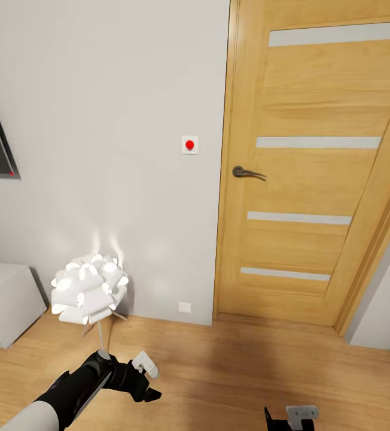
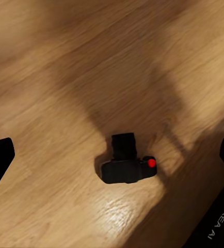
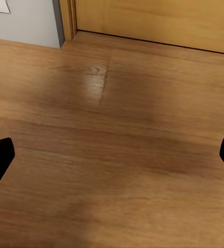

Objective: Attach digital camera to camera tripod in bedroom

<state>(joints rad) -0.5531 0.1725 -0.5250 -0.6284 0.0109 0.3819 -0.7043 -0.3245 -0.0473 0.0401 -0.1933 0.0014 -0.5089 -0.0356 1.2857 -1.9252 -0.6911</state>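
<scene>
Black fingers of the left gripper [image 2: 112, 160] stand wide apart, holding nothing; the digital camera [image 2: 126, 166] lies on the wood floor [image 2: 50, 77] between them. The right gripper [image 3: 112, 160] is equally spread over bare floor near the wooden door [image 1: 314, 167].

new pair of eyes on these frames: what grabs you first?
Probably the tall light-wood door with pale horizontal strips on the right of the head view, then the glowing white flower-shaped lamp on the floor by the grey wall. In the left wrist view, a small matte black camera with a red button lies on the wood floor between the open left gripper fingers.
</scene>
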